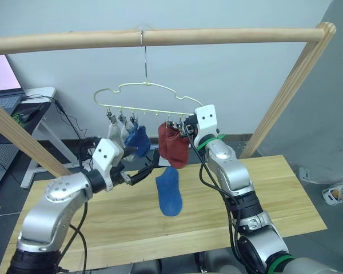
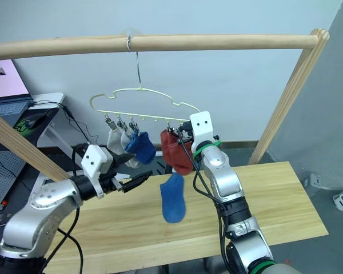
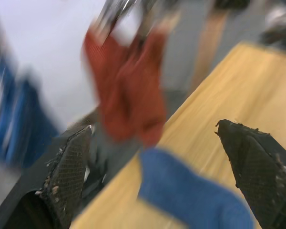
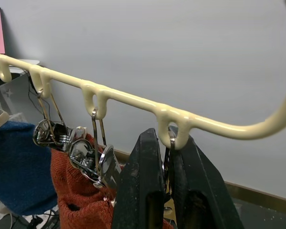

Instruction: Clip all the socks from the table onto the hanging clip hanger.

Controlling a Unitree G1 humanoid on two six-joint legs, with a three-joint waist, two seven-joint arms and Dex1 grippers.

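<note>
The pale-yellow clip hanger hangs by its hook from a wooden pole. Clipped to it are two light grey socks, a blue sock and two rust-red socks. A second blue sock shows just under the red ones, lying on the table. My left gripper is open beside that sock, its fingers wide apart. My right gripper is shut on a metal clip under the hanger's right-hand loop.
The wooden pole spans the scene overhead, held by a slanted post at the right and another at the left. A white desk with a laptop and cables stands at the back left. Clutter lies on the floor at right.
</note>
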